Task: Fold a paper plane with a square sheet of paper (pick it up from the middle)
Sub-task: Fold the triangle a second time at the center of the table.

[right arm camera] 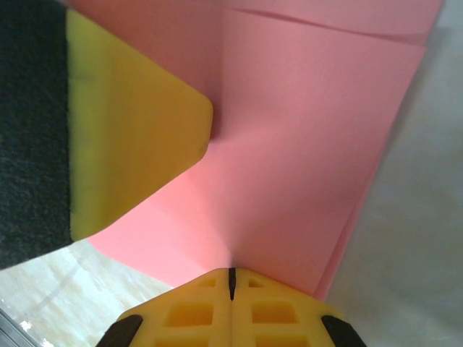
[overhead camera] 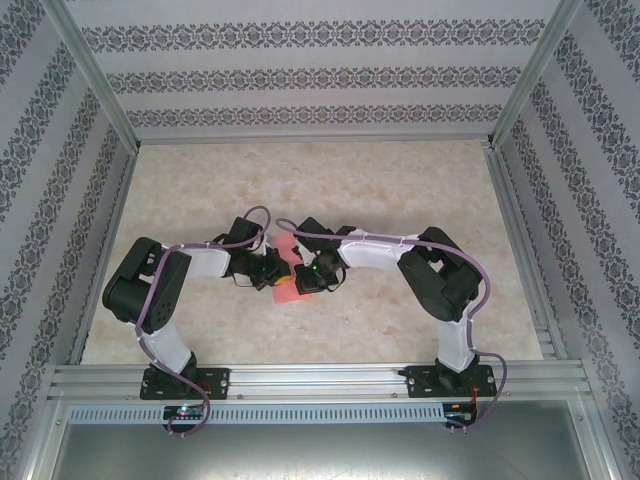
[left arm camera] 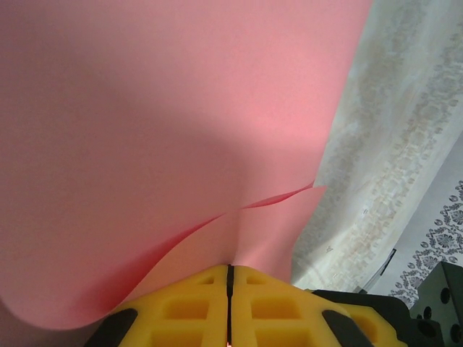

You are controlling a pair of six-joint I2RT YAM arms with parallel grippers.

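From above, your left claw (overhead camera: 268, 268) and right claw (overhead camera: 305, 272) meet over the square sheet of paper (overhead camera: 286, 291) and cover most of it. You get a pink patch on their near side and a sliver on the far side, and their tips are too small to tell apart. On the left wrist camera the sheet (left arm camera: 145, 144) runs off the top and left edges ahead of the left claw (left arm camera: 230, 269), whose finger bases the bottom edge cuts off (the pinched strip sits hidden between the pads (left arm camera: 181, 307)). Ahead of the right claw (right arm camera: 231, 273), the sheet (right arm camera: 304, 144) leaves the top edge, the left claw's pad (right arm camera: 130, 137) is cropped at the left, and the table (right arm camera: 51, 289) beside it is a blur.
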